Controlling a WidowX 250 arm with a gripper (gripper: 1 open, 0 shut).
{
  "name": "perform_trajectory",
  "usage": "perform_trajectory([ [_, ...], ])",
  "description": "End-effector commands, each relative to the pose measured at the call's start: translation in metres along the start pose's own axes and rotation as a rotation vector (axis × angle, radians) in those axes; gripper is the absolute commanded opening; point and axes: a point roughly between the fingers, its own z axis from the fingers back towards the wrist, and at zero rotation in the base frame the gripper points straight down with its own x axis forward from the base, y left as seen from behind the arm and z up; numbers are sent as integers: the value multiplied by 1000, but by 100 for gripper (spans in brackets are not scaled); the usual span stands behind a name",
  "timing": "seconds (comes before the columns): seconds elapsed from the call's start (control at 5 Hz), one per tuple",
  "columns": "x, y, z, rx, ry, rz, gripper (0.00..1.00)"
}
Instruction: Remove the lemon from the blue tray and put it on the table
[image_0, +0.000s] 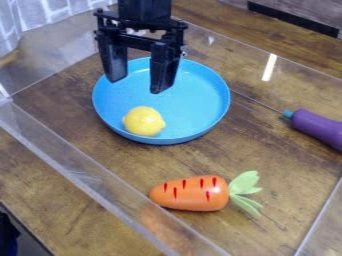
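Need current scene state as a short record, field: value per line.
lemon: yellow, in the blue tray, toward its near side
gripper: black, open, over the far part of the tray
held: nothing
carrot: orange with green leaves, on the table, nearer the camera than the tray
purple item: on the table, at the right edge of the view, partly cut off
table: brown wood
task status: lemon not yet out of the tray

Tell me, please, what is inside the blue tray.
The lemon lies inside the blue tray. The open gripper hangs in front of the tray's far part, so whatever lies behind it there cannot be seen.
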Motion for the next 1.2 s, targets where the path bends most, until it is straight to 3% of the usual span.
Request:
perform_trajectory([
  [0.0, 3, -3, 17, -5, -78, -29, 100],
  [0.6, -3, -26, 15, -28, -51, -68, 100],
  [1.0, -5, -31, 6, -64, -61, -13, 100],
])
